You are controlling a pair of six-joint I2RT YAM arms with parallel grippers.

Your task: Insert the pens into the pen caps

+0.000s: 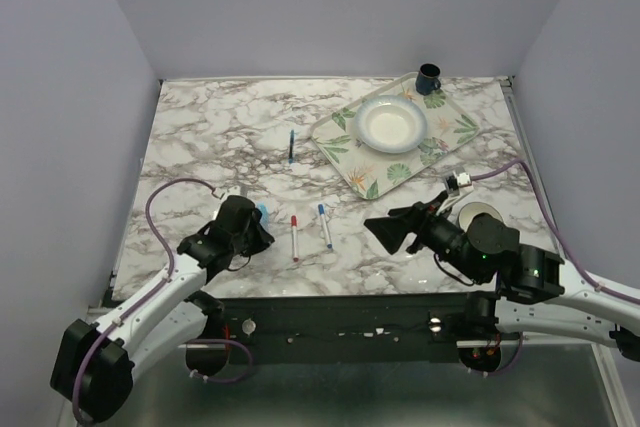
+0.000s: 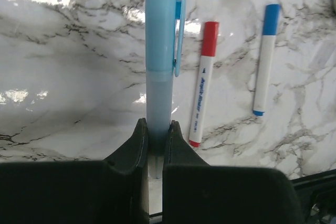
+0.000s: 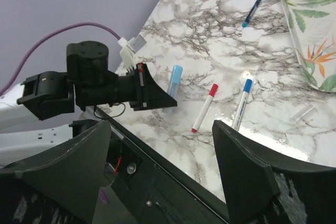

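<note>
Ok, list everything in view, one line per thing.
light blue pen: one, light blue, in left claw
red-capped pen: one, white and red, table, near centre
blue-capped pen: one, white and blue, right of red-capped pen
dark blue pen: one, dark blue, farther mid-table
tray: one, leaf-printed, far right
plate: one, white, on tray
mug: one, dark blue, tray's far corner
round object: one, white, beside right arm
table: one, marbled, under everything
left claw: one, black, shut on light blue pen
right claw: one, black, open, empty

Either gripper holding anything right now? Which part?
Left gripper pinches the light blue pen by its barrel end, opposite the cap. Right gripper open, empty.
</note>
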